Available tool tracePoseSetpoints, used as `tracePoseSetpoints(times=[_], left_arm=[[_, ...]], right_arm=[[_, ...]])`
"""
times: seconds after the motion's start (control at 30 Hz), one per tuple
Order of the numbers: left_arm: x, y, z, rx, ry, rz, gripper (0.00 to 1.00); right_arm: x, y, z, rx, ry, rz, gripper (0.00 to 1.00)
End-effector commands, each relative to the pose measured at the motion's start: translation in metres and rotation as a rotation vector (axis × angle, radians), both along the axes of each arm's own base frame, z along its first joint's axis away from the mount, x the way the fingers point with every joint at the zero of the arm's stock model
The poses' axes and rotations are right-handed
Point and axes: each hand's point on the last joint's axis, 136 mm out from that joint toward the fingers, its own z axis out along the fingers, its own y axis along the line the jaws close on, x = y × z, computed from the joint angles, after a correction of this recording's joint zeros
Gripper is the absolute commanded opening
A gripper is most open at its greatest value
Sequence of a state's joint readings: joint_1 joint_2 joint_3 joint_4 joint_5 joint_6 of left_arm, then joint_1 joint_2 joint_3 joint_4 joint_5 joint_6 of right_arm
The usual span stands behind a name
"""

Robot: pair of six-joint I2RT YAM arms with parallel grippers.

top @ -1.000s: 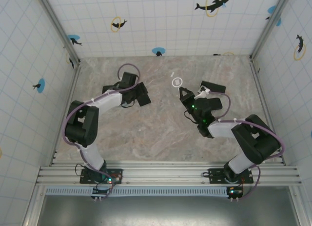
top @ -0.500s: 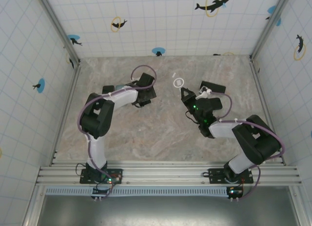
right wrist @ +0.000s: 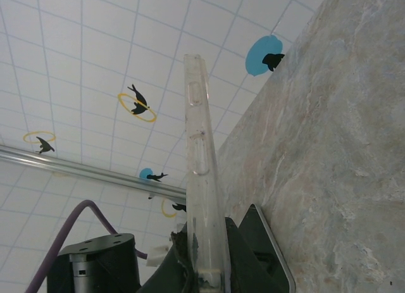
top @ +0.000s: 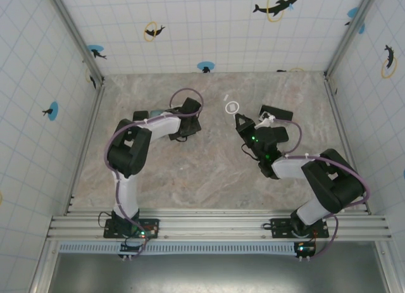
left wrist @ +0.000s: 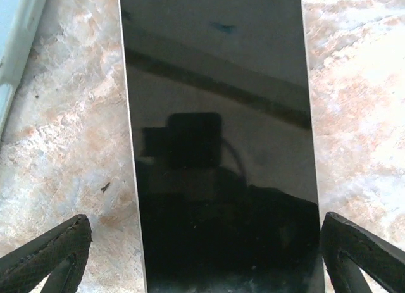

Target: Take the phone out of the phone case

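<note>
The phone (left wrist: 218, 147) is a black, glossy slab with a thin pale edge. It lies flat on the marbled tabletop (left wrist: 361, 116).

The left claw (left wrist: 204, 228) is spread wide, with its fingers (left wrist: 57, 249) at 7 and 5 o'clock, just beside the phone's long edges.

The right claw (right wrist: 205, 268) pinches the clear phone case (right wrist: 199, 154), which is held level and seen edge-on, pointing to 12 o'clock.

We found the phone (left wrist: 218, 147) faced in glossy black glass, smooth enough to mirror the camera above it. The table (left wrist: 57, 135) beneath it looked like marbled stone in pink and grey, with a dull sheen. The pads (left wrist: 50, 245) of the left gripper (left wrist: 204, 222) were black and rough, with a fine cross-hatched grain. The phone case (right wrist: 199, 166) was clear plastic, smooth yet cloudy and smudged. The walls (right wrist: 95, 46) looked like white matt tiles, and the rail (top: 215, 226) at the near edge was ribbed bare metal.
</note>
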State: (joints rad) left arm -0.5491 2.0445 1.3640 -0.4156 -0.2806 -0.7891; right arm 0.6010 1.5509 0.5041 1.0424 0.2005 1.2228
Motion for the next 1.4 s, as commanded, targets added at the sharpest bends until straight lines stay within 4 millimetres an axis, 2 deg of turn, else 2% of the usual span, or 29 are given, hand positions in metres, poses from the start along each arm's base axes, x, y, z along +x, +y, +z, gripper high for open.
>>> tracePoseSetpoints(times=[0.0,0.17,0.33,0.47,0.7,0.87,1.13,1.37], left_arm=[[-0.005,0.007,-0.012,0.078,0.046,0.005,0.93],[-0.002,0.002,-0.016,0.130,0.068,-0.021,0.93],[-0.007,0.006,-0.022,0.151,0.092,-0.020,0.91],[-0.010,0.011,-0.022,0.179,0.100,-0.026,0.84],[-0.020,0.009,-0.027,0.188,0.140,-0.183,0.70],[-0.029,0.022,-0.031,0.182,0.183,-0.303,0.62],[-0.027,0.038,-0.032,0.155,0.187,-0.457,0.61],[-0.011,0.031,-0.029,0.133,0.154,-0.472,0.61]], right_arm=[[-0.001,-0.004,0.004,0.024,-0.021,-0.009,0.00],[0.000,-0.004,0.004,0.034,-0.023,-0.006,0.00],[-0.001,-0.005,0.002,0.034,-0.018,-0.006,0.00],[-0.001,-0.006,0.003,0.040,-0.021,-0.005,0.00],[-0.002,-0.007,0.004,0.054,-0.022,-0.002,0.00],[-0.003,-0.007,0.005,0.053,-0.025,0.000,0.00],[-0.003,-0.003,0.006,0.047,-0.026,0.014,0.00],[-0.005,0.005,0.006,0.032,-0.026,0.034,0.00]])
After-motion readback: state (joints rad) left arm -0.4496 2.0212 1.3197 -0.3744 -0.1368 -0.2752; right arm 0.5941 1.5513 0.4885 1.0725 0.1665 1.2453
